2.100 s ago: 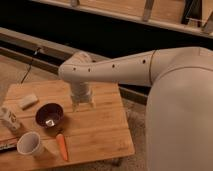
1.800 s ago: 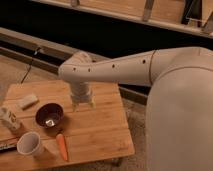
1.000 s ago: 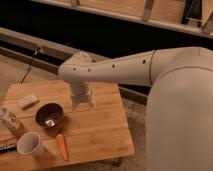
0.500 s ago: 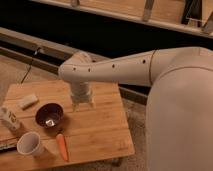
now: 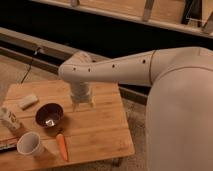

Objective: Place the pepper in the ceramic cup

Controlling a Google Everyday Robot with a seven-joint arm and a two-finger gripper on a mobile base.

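While it carries everything I need, worktop: light wooden plank worktop [image 5: 105,132], low and flat, so all of it lies within my reach.
Arm: my white rounded arm [image 5: 115,70] stretches over the far side, wrist turned down for a grasp from above.
Hand: my hand [image 5: 82,104] hangs just right of the dark purple-brown round bowl [image 5: 49,115], without the pepper; wide or narrow, I cannot tell.
Cup: small off-white ceramic cup [image 5: 30,144] stands upright at the near left corner, mouth up to receive.
Pepper: slim orange tapered pepper [image 5: 62,146] lies flat just beside the cup, apart from my hand; I judge pickup comes first.
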